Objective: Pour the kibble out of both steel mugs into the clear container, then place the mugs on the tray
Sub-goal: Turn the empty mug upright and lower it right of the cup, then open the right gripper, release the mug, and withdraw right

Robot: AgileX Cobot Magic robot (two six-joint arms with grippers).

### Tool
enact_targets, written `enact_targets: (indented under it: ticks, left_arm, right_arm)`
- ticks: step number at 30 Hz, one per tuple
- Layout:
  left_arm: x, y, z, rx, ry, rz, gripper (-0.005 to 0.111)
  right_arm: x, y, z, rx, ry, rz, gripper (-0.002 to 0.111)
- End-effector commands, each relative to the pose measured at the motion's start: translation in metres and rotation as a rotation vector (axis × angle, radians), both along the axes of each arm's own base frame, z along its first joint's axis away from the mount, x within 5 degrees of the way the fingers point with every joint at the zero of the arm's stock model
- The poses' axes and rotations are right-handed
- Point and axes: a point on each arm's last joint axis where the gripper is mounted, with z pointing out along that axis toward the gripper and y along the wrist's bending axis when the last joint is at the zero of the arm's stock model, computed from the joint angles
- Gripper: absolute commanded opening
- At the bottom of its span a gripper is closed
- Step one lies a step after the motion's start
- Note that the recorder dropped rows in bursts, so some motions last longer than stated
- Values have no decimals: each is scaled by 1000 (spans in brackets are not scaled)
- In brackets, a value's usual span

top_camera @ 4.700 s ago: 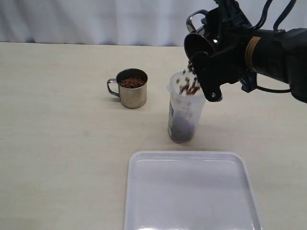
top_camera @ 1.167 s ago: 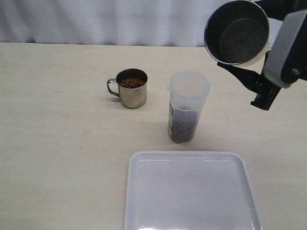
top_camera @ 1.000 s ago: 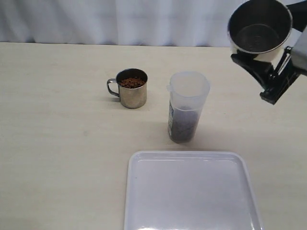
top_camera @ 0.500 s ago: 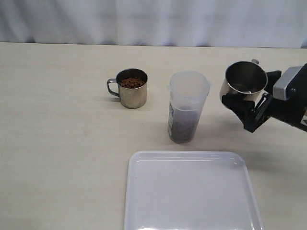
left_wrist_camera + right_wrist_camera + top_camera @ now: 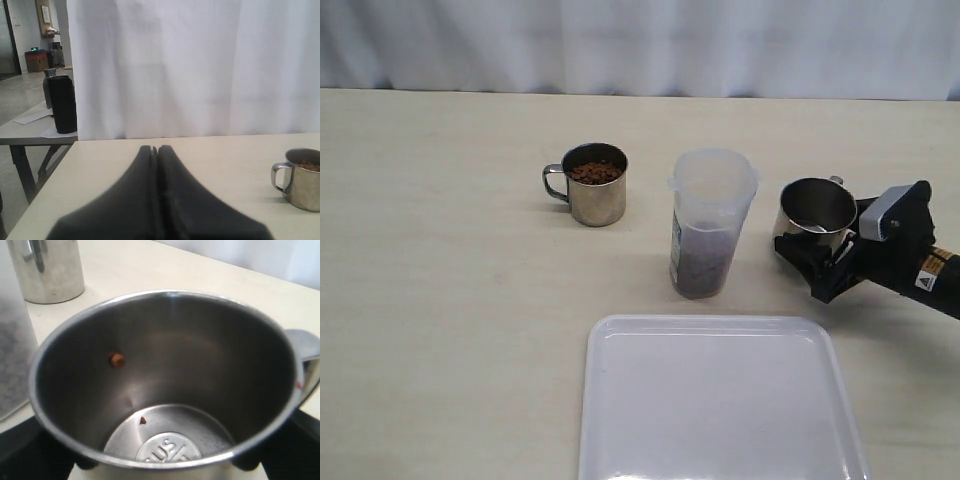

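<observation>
My right gripper point(image 5: 825, 262) is shut on a steel mug point(image 5: 816, 215), upright and low over the table to the right of the clear container point(image 5: 709, 222). Up close this held mug point(image 5: 165, 390) is almost empty, with one pellet stuck to its wall and a crumb on its stamped bottom. Kibble point(image 5: 698, 265) fills the container's lower part. A second steel mug point(image 5: 593, 183), full of kibble point(image 5: 595, 172), stands left of the container and shows as the mug point(image 5: 300, 177) in the left wrist view. The white tray point(image 5: 718, 400) lies in front, bare. My left gripper point(image 5: 154, 148) is shut on nothing, away from the mugs.
A white curtain point(image 5: 640, 40) hangs behind the far table edge. In the left wrist view a side table with a black flask point(image 5: 62, 102) stands beyond the table's end.
The right gripper has brought the emptied mug down from high above the container's right, turned it upright, and now holds it low beside the container. The left gripper has not moved.
</observation>
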Motion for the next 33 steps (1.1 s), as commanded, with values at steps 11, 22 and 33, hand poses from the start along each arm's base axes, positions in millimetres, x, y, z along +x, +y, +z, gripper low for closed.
enact_targets:
  ticks: [11,22,33]
  left_arm:
    - [0,0,0,-5,-14,4,0]
    - [0,0,0,-5,-14,4,0]
    - [0,0,0,-5,-14,4,0]
  right_arm:
    - [-1,0,-2,7,45,-8,81]
    - [-25,0,55,31,-84,-61,82]
    - [-93,-16,131,274,-187,-453,67]
